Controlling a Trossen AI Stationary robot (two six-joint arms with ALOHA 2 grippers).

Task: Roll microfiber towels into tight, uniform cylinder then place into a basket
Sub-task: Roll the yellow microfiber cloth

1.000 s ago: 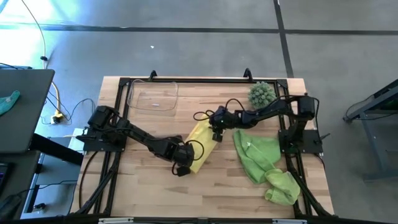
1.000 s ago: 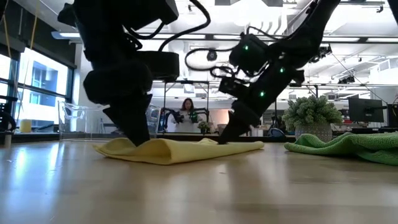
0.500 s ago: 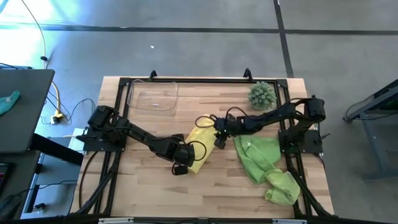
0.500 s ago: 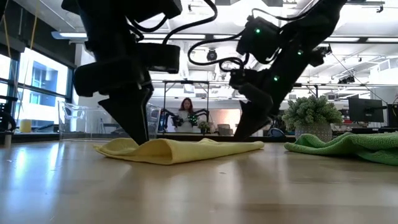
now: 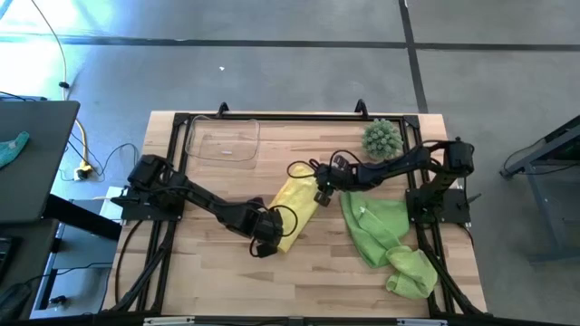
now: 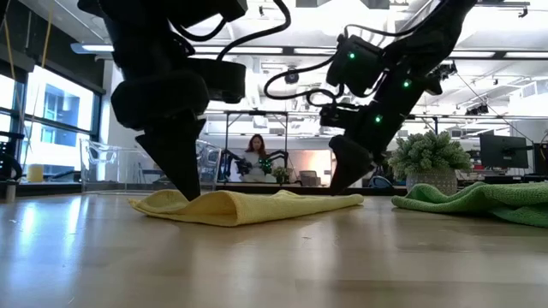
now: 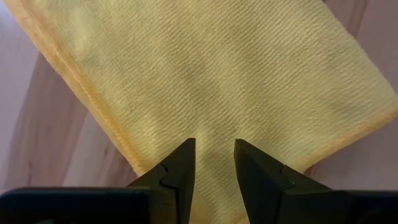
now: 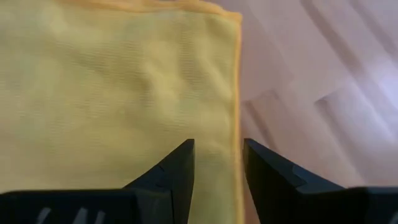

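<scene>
The pale yellow towel (image 5: 293, 206) lies folded in the middle of the wooden table (image 5: 208, 281), running diagonally. The left gripper (image 7: 212, 163) sits down on its near end, fingers a small gap apart with yellow cloth showing between them, tips pressed on the fabric. The right gripper (image 8: 217, 163) is at the far end, right by the hemmed edge, fingers also slightly apart over the cloth. In the low view both come down onto the towel from above. Two light green towels (image 5: 385, 235) lie heaped just to the right, close beside the right gripper. The clear basket (image 5: 223, 139) sits at the far left corner, the spiky green plant (image 5: 381, 138) at the far right.
</scene>
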